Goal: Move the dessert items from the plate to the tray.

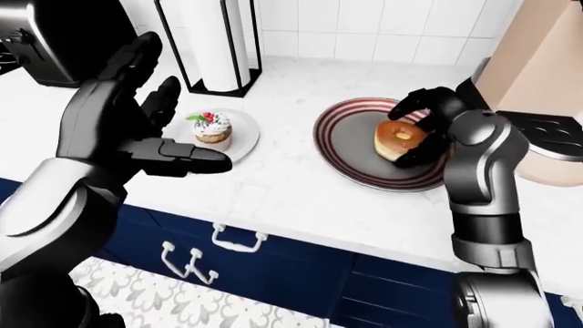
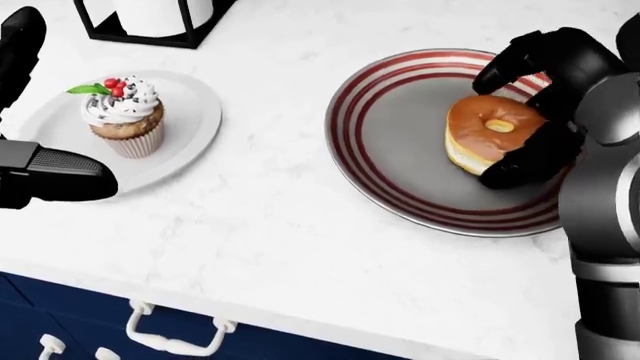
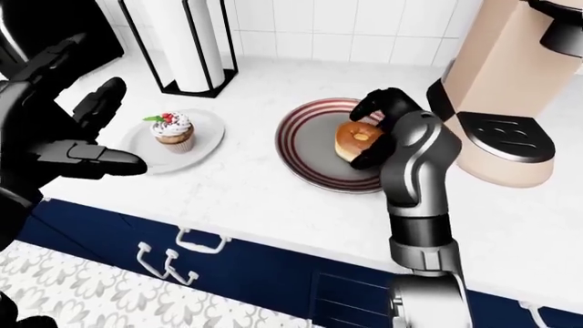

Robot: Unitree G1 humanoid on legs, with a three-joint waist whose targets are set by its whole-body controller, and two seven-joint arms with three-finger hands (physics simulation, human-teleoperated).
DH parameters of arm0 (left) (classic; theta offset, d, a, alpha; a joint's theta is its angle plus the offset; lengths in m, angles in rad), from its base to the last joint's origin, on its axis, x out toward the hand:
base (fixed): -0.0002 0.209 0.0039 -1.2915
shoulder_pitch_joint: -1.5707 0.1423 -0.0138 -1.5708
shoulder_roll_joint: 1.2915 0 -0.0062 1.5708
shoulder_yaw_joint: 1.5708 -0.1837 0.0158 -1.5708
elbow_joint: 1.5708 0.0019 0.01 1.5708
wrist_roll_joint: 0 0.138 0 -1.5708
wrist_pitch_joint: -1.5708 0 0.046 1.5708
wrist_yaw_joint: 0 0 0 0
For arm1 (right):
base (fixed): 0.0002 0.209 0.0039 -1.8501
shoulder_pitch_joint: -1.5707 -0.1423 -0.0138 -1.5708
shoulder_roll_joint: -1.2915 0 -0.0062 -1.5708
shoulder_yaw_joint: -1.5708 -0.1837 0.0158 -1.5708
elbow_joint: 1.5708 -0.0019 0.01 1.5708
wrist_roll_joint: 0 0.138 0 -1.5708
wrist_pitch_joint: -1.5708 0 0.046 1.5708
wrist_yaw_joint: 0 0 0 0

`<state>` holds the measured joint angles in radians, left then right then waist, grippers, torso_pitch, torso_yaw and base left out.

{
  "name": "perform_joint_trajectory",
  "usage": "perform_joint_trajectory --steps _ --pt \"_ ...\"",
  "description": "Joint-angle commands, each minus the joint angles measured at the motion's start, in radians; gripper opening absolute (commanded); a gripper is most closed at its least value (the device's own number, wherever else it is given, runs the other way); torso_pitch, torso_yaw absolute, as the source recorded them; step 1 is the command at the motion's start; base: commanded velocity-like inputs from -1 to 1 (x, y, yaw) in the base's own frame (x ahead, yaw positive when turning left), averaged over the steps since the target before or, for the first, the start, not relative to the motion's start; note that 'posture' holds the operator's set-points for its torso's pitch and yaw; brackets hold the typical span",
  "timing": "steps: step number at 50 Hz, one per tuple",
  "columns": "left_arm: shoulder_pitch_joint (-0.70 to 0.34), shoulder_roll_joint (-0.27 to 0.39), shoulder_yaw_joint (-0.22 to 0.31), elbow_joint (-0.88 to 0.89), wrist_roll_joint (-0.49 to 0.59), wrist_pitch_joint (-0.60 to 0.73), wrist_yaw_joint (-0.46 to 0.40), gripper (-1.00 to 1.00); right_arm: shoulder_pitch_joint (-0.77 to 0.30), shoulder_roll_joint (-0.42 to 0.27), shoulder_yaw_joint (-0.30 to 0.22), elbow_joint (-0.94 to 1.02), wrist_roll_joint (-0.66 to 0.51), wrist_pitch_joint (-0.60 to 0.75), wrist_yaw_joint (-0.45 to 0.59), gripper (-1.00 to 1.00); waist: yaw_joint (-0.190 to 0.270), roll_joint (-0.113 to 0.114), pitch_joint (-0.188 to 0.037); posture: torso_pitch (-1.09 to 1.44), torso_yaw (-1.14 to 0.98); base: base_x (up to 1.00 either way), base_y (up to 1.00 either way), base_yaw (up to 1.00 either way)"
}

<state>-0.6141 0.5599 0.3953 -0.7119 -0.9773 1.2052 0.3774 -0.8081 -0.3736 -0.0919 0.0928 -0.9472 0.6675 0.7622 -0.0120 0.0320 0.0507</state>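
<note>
A cupcake (image 2: 122,112) with white frosting and red berries stands on a small white plate (image 2: 190,127) at the left of the head view. A glazed doughnut (image 2: 490,131) sits tilted on a round red-striped dish (image 2: 400,150) at the right. My right hand (image 2: 497,126) curls round the doughnut, fingers over its top edge and thumb under its lower edge. My left hand (image 1: 173,116) is open and empty, raised above the counter just left of the cupcake.
A black paper-towel stand (image 1: 219,48) is above the cupcake plate. A beige coffee machine (image 3: 510,89) stands right of the striped dish. A black appliance (image 1: 46,41) sits top left. Blue drawers with white handles (image 1: 237,239) lie below the counter edge.
</note>
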Motion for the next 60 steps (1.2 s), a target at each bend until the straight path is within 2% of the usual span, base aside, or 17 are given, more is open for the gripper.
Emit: perform_joint_trajectory --steps 1,5,6,9,12,17,20,25,31,36,41,45,50,60 --pt "-0.065 0.039 0.026 -0.004 -0.045 0.002 0.031 1.0 -0.068 -0.021 -0.011 -0.078 -0.025 -0.004 0.032 -0.56 -0.001 -0.001 -0.031 0.0 0.0 0.0 0.0 0.0" --pt "-0.109 0.109 0.012 0.019 -0.106 0.037 0.048 1.0 -0.099 -0.033 -0.01 -0.145 -0.057 0.009 0.102 -0.84 -0.003 0.004 -0.023 0.0 0.0 0.0 0.0 0.0" --pt "-0.124 0.126 0.0 0.032 -0.102 0.042 0.044 1.0 -0.106 -0.038 -0.012 -0.158 -0.063 0.008 0.118 -1.0 -0.003 0.005 -0.021 0.0 0.0 0.0 0.0 0.0" --pt "-0.16 0.158 -0.043 0.07 -0.041 0.04 0.007 1.0 -0.113 -0.042 -0.017 -0.2 -0.079 0.006 0.161 -1.0 -0.003 0.006 -0.017 0.0 0.0 0.0 0.0 0.0" --pt "-0.195 0.163 -0.084 0.101 0.051 0.051 -0.053 1.0 -0.126 -0.047 -0.026 -0.215 -0.083 -0.001 0.178 -1.0 -0.003 0.005 -0.017 0.0 0.0 0.0 0.0 0.0" --pt "-0.242 0.171 -0.2 0.176 0.326 0.048 -0.231 1.0 -0.149 -0.051 -0.027 -0.248 -0.096 0.005 0.212 -1.0 -0.004 0.003 -0.016 0.0 0.0 0.0 0.0 0.0" --pt "-0.261 0.141 -0.251 0.222 0.5 0.03 -0.345 1.0 -0.155 -0.046 -0.027 -0.257 -0.098 0.004 0.217 -1.0 -0.004 0.001 -0.015 0.0 0.0 0.0 0.0 0.0" --pt "-0.284 0.109 -0.324 0.269 0.767 0.016 -0.53 1.0 -0.184 -0.044 -0.023 -0.264 -0.106 0.004 0.233 -1.0 -0.004 -0.005 -0.016 0.0 0.0 0.0 0.0 0.0" --pt "-0.299 0.059 -0.378 0.345 1.079 -0.044 -0.742 1.0 -0.183 -0.042 -0.025 -0.272 -0.113 0.002 0.238 -1.0 -0.001 -0.014 -0.017 0.0 0.0 0.0 0.0 0.0" --pt "-0.309 -0.025 -0.392 0.44 1.312 -0.145 -0.893 1.0 -0.186 -0.038 -0.024 -0.269 -0.111 -0.001 0.234 -1.0 0.003 -0.023 -0.021 0.0 0.0 0.0 0.0 0.0" --pt "-0.325 -0.11 -0.366 0.524 1.482 -0.251 -0.985 1.0 -0.186 -0.032 -0.022 -0.27 -0.111 -0.001 0.23 -1.0 0.007 -0.031 -0.024 0.0 0.0 0.0 0.0 0.0" --pt "-0.331 -0.164 -0.343 0.614 1.56 -0.352 -0.995 1.0 -0.183 -0.023 -0.017 -0.282 -0.115 0.001 0.234 -1.0 0.009 -0.036 -0.025 0.0 0.0 0.0 0.0 0.0" --pt "-0.355 -0.201 -0.332 0.729 1.612 -0.444 -0.988 1.0 -0.181 -0.017 -0.015 -0.28 -0.115 0.0 0.231 -1.0 0.01 -0.038 -0.029 0.0 0.0 0.0 0.0 0.0" --pt "-0.426 -0.221 -0.339 0.928 1.691 -0.544 -0.981 1.0 -0.183 -0.022 -0.019 -0.273 -0.107 -0.007 0.224 -1.0 0.011 -0.041 -0.032 0.0 0.0 0.0 0.0 0.0"
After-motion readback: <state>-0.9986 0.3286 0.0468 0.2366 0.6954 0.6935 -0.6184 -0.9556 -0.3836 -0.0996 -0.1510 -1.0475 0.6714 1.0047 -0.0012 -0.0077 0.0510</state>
